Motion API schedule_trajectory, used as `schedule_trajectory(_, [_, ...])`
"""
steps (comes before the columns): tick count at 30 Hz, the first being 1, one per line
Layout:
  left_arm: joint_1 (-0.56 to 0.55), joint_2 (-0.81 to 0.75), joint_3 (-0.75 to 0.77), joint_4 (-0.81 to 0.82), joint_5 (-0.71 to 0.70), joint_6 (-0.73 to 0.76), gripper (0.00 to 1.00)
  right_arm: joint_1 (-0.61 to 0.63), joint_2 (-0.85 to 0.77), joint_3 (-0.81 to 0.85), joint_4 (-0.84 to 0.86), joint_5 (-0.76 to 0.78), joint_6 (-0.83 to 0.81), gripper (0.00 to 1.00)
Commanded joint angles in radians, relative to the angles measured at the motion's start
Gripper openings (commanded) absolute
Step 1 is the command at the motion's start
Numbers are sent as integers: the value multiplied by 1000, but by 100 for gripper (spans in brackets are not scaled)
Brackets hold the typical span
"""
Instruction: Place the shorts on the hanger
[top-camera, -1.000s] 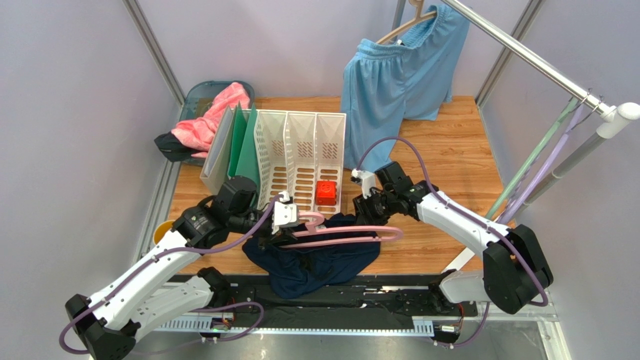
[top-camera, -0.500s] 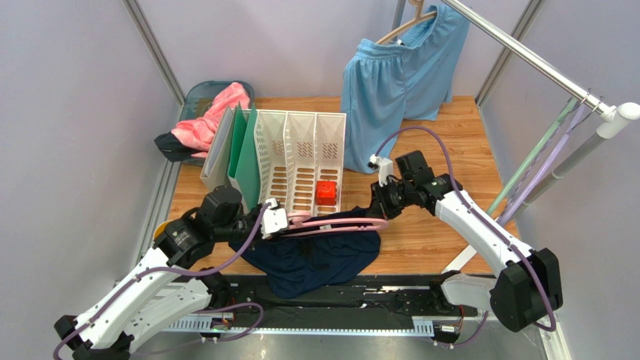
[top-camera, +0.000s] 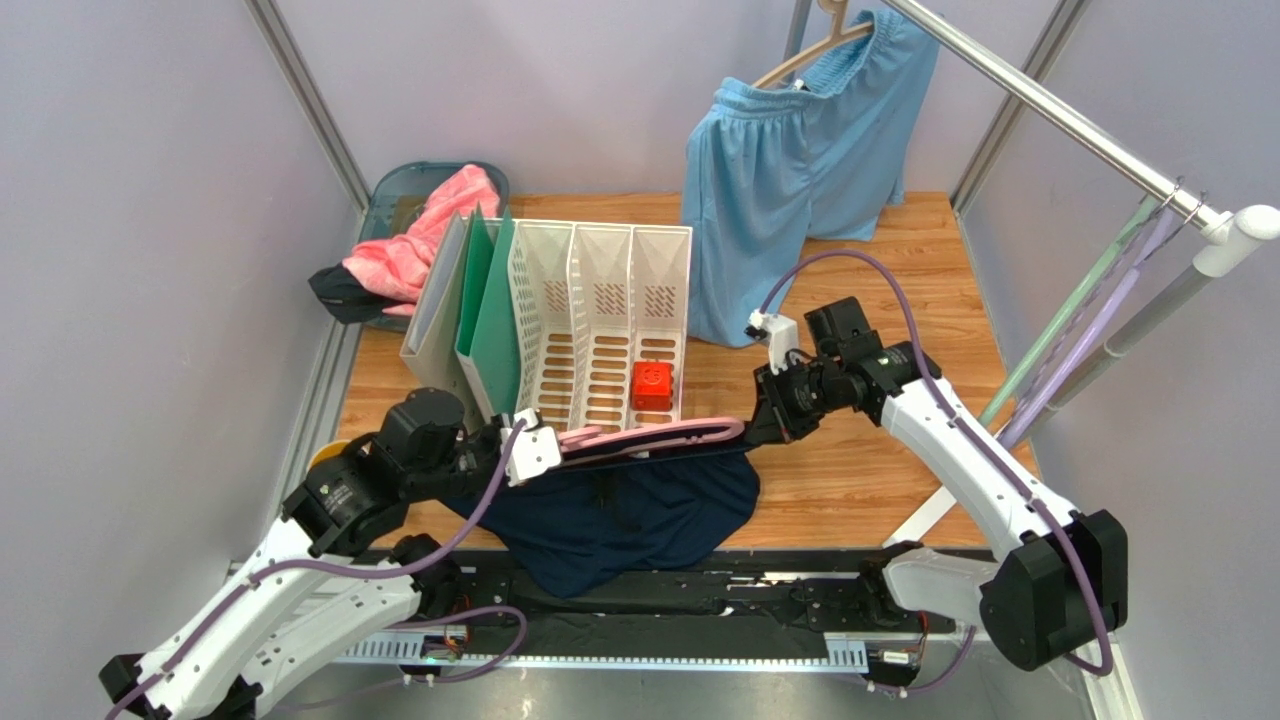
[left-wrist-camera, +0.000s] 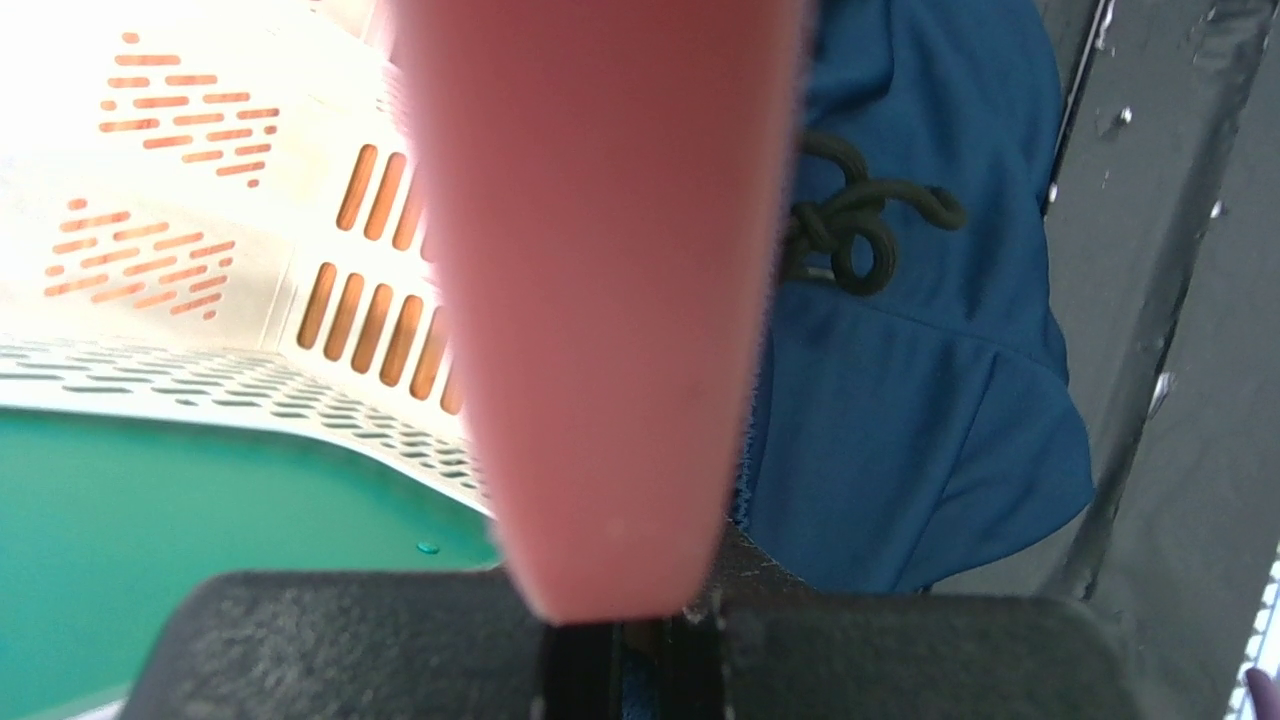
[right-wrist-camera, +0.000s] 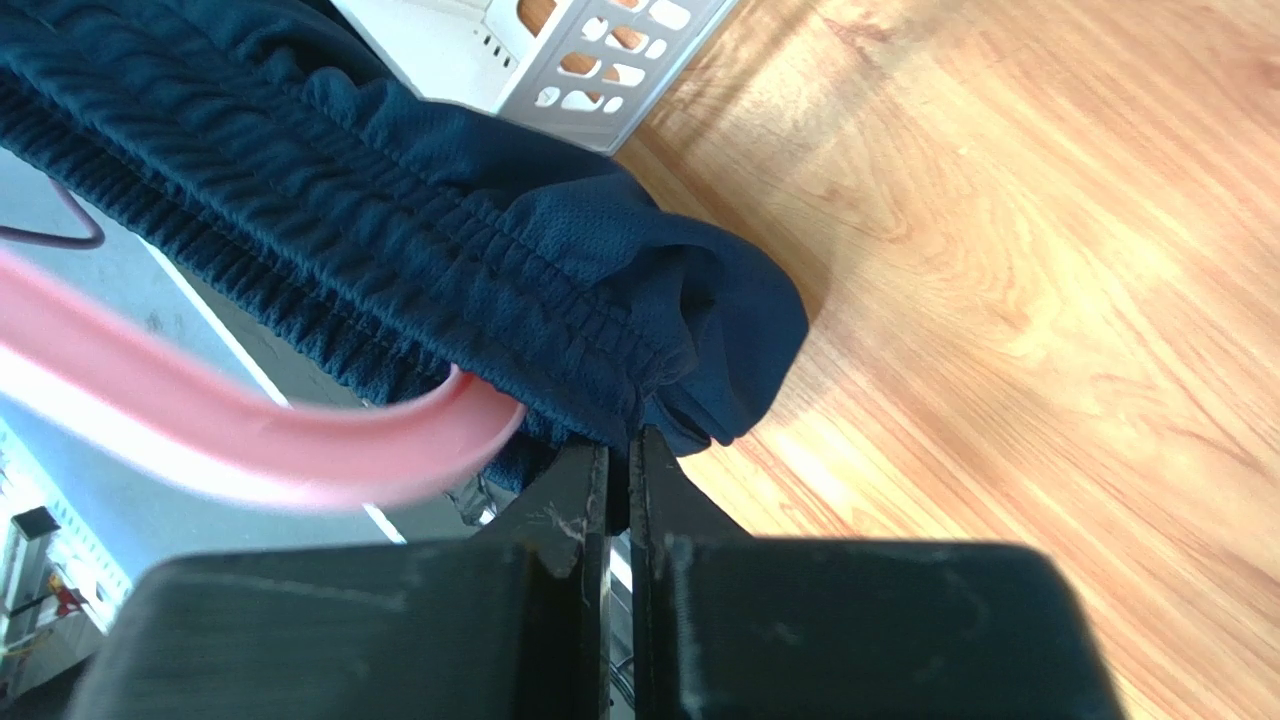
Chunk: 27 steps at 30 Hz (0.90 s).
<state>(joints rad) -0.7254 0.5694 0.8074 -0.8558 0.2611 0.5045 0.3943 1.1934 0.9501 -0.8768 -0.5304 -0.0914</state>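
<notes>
The left gripper (top-camera: 519, 452) was clenched on the hanger (top-camera: 649, 437) at its 9 o'clock end, apparently to hold it raised and level. The right gripper (top-camera: 759, 426), at 3 o'clock, pinched the shorts (top-camera: 631, 518) hanging beneath. Only the right wrist view showed the waistband (right-wrist-camera: 376, 225) over the hanger's tip. Only the left wrist view showed the drawstring (left-wrist-camera: 857, 225).
</notes>
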Motion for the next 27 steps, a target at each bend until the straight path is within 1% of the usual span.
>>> schedule_trajectory(1, [15,26,12,-164,-109,103,0,-57,-14,102,-103,116,-76,0])
schedule_trajectory(5, [15,114,36,-193,-71,158,0,-55,-35,179,-145,75,-79,0])
schedule_trajectory(9, [14,220,134,-157,-4,105,0,-11,-49,220,-177,40,-54,0])
schedule_trajectory(12, [-34,314,217,-131,20,52,0,44,-60,233,-165,21,-24,0])
schedule_trajectory(13, [-90,346,232,-126,18,46,0,64,-63,239,-162,20,-22,0])
schedule_trajectory(16, [-160,385,266,-89,3,34,0,90,-64,280,-169,14,-45,2])
schedule_trajectory(18, [-172,408,300,-78,16,25,0,100,-61,318,-208,18,-86,1])
schedule_trajectory(20, [-172,441,343,-84,24,16,0,109,-67,331,-253,10,-113,4])
schedule_trajectory(21, [-172,443,354,-86,35,16,0,109,-74,341,-273,-8,-132,17])
schedule_trajectory(23, [-172,426,365,-78,49,12,0,109,-83,357,-335,-23,-207,35])
schedule_trajectory(24, [-172,419,366,-72,65,5,0,107,-106,368,-343,-17,-228,51])
schedule_trajectory(26, [-172,403,383,-75,87,-9,0,109,-133,375,-346,-13,-283,63])
schedule_trajectory(27, [-172,402,391,-80,119,-12,0,109,-147,384,-340,-19,-300,71])
